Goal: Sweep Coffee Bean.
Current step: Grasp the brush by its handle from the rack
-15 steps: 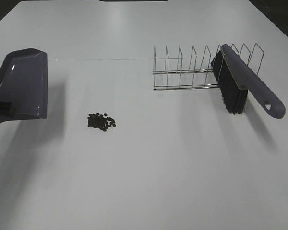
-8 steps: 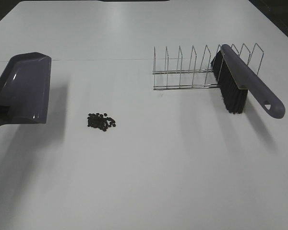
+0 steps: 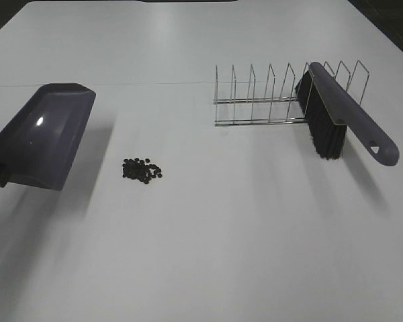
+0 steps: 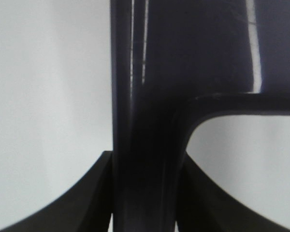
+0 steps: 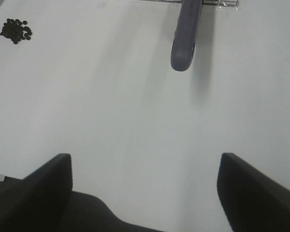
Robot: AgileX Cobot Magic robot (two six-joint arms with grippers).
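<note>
Coffee bean cluster [image 3: 142,170] x1; dustpan [image 3: 43,137] x1 to its L, clamped in left end effector [image 4: 145,193]; right end effector [image 5: 145,162] apart.

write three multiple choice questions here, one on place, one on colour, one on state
1. The coffee beans lie: A on the table between dustpan and wire rack; B inside the dustpan; C in the rack.
2. The dustpan is: A red; B purple; C yellow.
3. The right gripper is: A shut on the brush; B open and empty; C shut on the dustpan.
Answers: 1 A, the pile sits on bare table; 2 B, its shell looks dark purple; 3 B, fingers wide apart, brush leaning in the rack.
</note>
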